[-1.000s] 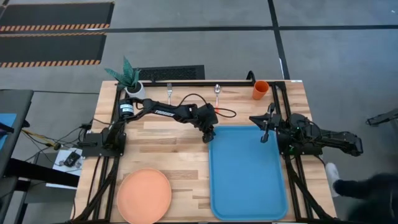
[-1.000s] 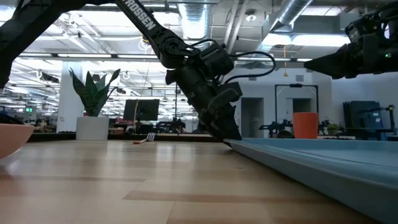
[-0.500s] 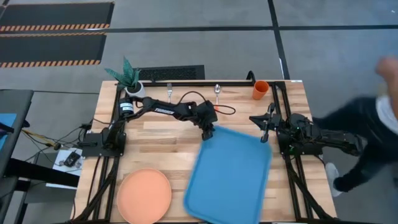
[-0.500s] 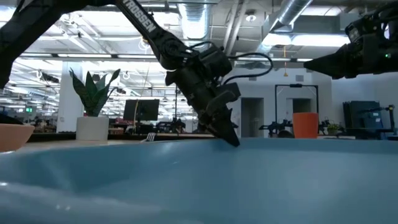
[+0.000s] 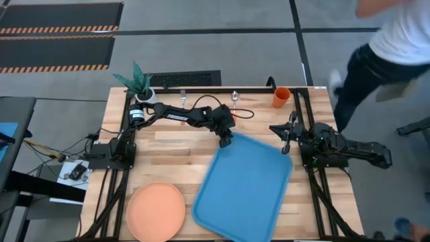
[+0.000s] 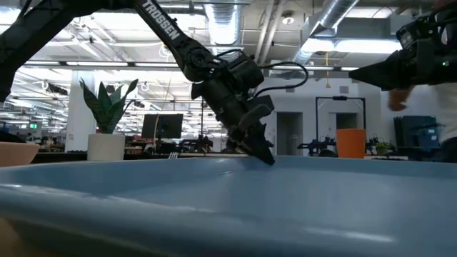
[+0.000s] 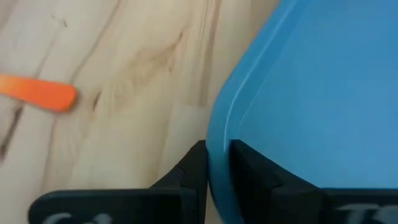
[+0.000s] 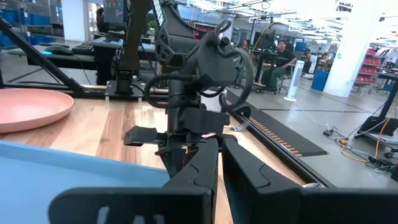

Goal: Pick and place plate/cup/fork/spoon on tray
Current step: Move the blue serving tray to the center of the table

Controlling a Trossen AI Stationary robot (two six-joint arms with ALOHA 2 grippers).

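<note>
Left end effector (image 5: 226, 139) clamped on the rim of the blue tray (image 5: 243, 187) at its far corner, one finger either side of the raised edge, as seen close up from the left wrist. Tray skewed on the table (image 5: 168, 158), long axis running from the left end effector down toward the table's near edge and slanting left, near corner overhanging or cut off at the bottom of the overhead view. Lower part of the low view filled by the tray's blue surface, hiding the table top behind it.

Plate (image 5: 156, 210) flat beside the tray's near-left corner, well apart from the left end effector; touching or merely close, hard to tell. Fork (image 5: 182, 96) and spoon (image 5: 234, 96) just beyond the left end effector at the table's far edge, spoon partly masked by the cable; only an orange handle tip visible in the left wrist view, owner unclear. Cup (image 5: 281, 97) upright at the far edge, beyond the right end effector (image 5: 286, 139).

Right end effector hovering just off the tray's right corner, fingers nearly together, gripping nothing. Potted plant (image 5: 140, 85) at the far-left corner. Person (image 5: 383, 47) passing beyond the table, partly cut off.
</note>
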